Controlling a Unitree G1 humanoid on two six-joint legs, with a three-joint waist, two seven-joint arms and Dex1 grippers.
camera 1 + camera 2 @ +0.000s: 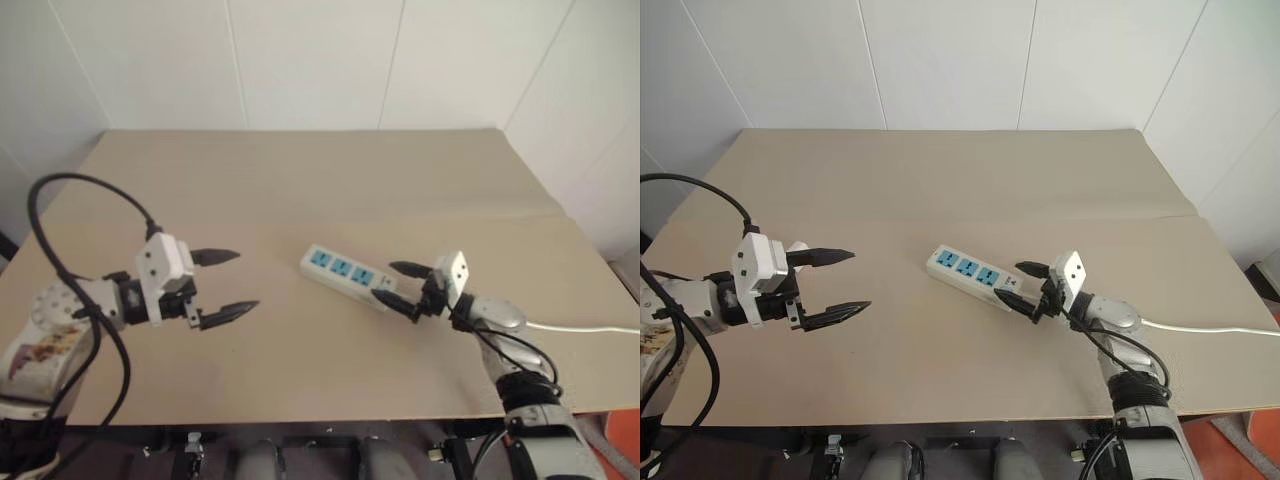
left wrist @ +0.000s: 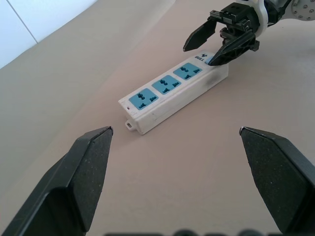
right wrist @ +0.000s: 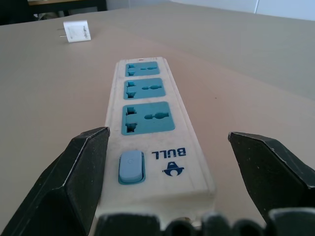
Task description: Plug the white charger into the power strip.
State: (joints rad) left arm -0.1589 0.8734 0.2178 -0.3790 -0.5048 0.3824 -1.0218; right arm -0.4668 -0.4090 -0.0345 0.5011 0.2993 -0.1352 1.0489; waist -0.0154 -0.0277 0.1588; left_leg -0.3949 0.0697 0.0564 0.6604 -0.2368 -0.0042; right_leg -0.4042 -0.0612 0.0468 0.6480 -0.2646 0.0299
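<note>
The power strip (image 1: 345, 272) lies flat in the middle of the tan table, its three blue socket faces up and its switch (image 3: 131, 167) at the end nearest my right arm. My right gripper (image 1: 392, 283) is open at that switch end, one black finger on each side of the strip; one fingertip (image 2: 212, 61) sits right at the strip's end. The white charger (image 3: 76, 31) lies on the table beyond the strip's far end, prongs sideways. My left gripper (image 1: 245, 280) hangs open and empty above the table, left of the strip and pointing at it.
The strip's white cord (image 1: 590, 327) runs off to the right along the table. A seam (image 1: 450, 215) crosses the tabletop behind the strip. White walls stand behind the table, and its front edge (image 1: 300, 420) is close to me.
</note>
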